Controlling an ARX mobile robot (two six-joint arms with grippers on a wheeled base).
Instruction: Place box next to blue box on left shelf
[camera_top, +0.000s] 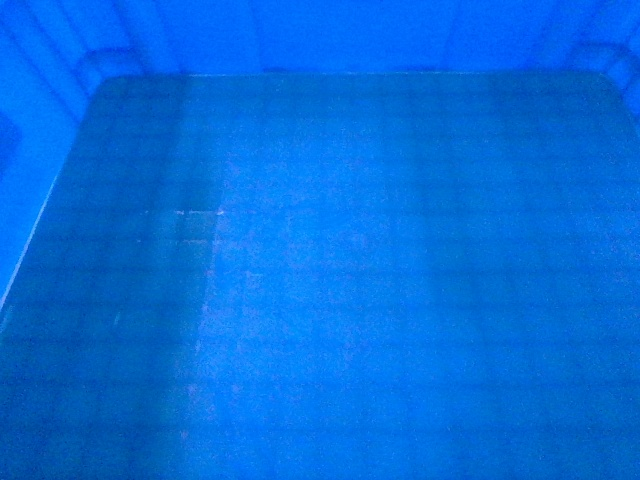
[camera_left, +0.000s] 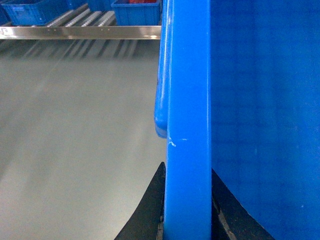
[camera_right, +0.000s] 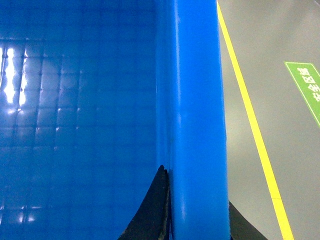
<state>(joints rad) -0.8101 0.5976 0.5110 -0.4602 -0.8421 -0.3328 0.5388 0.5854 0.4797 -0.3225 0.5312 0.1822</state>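
Observation:
The box, a bright blue open-top crate, fills the whole head view with its gridded floor and the base of its walls. My left gripper is shut on the box's left rim, one black finger on each side of it. My right gripper is shut on the right rim in the same way, its inner finger against the wall. Far off in the left wrist view, a blue box holding something red sits on a roller shelf.
A second blue box stands further left on the same shelf, behind its shiny metal front rail. Grey floor lies between the held box and the shelf. On the right side, a yellow floor line and a green floor sign.

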